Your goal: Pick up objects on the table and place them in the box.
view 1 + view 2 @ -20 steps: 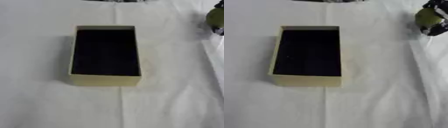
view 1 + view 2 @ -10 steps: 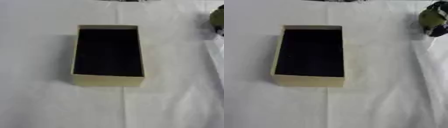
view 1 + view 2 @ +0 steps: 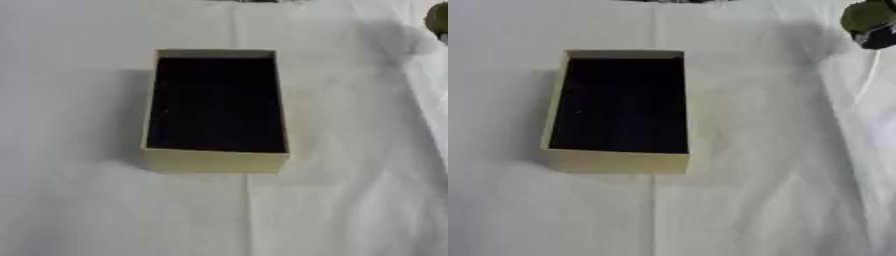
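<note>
Black and barely in view, the right hand (image 3: 878, 36) shows at the upper right corner against an olive-green round object (image 3: 866, 16); its fingers cannot be made out. Well apart, the cream cardboard box (image 3: 614, 161) sits open on the white tablecloth (image 3: 754, 200), dark inside.

The counter (image 3: 780, 200) is covered with a white cloth (image 3: 79, 210) that shows a straight fold crease down the middle and softer wrinkles along the right side. An open cardboard box (image 3: 614, 162) with pale yellowish walls and a dark inside rests on the cloth, a little left of centre, its sides about equally long. At the far right corner sits a round olive-green object (image 3: 866, 16), with something dark just beside it.
</note>
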### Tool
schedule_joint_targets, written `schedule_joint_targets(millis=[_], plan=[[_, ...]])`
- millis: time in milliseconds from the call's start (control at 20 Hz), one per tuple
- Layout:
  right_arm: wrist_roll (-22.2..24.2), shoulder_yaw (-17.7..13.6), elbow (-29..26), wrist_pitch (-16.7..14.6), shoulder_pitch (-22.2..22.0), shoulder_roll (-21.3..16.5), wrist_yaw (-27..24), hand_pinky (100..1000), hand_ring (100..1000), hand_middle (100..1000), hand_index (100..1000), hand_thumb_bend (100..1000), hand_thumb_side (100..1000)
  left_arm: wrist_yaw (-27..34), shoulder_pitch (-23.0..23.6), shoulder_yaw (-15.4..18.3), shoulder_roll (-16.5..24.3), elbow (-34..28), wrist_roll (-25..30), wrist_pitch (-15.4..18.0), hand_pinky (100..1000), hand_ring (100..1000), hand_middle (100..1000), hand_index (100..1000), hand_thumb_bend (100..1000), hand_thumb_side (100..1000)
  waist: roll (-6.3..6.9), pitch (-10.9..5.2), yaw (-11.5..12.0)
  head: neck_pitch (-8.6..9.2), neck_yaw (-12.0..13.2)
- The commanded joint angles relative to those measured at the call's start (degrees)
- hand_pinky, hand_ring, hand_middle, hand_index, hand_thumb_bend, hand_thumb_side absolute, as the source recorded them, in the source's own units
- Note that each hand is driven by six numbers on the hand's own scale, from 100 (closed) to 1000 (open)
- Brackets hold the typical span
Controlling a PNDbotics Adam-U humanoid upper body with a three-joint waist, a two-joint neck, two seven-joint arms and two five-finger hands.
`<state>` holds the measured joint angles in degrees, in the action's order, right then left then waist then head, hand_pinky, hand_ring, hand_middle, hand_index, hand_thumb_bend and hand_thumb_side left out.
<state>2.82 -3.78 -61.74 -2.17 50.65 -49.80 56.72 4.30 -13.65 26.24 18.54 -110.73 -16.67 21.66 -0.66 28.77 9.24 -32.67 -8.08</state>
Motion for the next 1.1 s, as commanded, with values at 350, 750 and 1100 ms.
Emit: schedule_joint_targets(millis=[350,750,1100], plan=[[-9.63,2.68,-10.22,-4.39,-3.34,-6.49,-4.53,619,600,512,578,308,100,0.12,0.07,0.24,1.44,-1.10,-0.01,-0.68,643,611,608,743,406,523,-0.38,-2.79,-0.59,-0.94,0.45],[-16.95,9.33,-21.63,-11.12,-5.14,-7.75,-9.72,557,572,528,584,305,100,0.08,-0.06,-0.07,1.54,-1.83,-0.17,-1.57,642,613,608,743,397,526,-0.65,-3.93,-1.16,-1.93,0.23],[-18.96,17.38,-32.06,-17.14,-2.04,-0.95,-6.92,546,572,519,576,317,100,0.23,-0.09,-0.27,1.19,-2.20,-0.26,-2.03,639,611,607,743,396,523,-0.51,-4.50,-1.16,-2.50,-0.60]])
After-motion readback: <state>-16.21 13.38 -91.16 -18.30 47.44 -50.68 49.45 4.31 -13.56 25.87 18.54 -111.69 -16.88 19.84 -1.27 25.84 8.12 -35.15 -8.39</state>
